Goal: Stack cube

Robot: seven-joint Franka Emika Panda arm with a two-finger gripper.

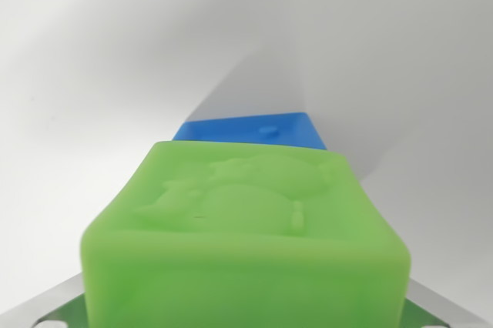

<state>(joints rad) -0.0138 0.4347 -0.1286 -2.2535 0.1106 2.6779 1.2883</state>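
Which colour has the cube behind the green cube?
Blue cube, seen in the wrist view, just past the green cube.

— How many cubes do you count from there?
— Two. One green cube (246, 243) up close, one blue cube (250, 129) behind it.
— Any others of either colour?
— One of each, that's all I can see on the table (85, 58).

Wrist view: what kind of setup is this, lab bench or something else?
Likely a lab or test tabletop: a plain white surface, nothing on it but toy-like blocks, a green cube with an embossed figure close to the camera and a blue cube behind it. Little else shows.
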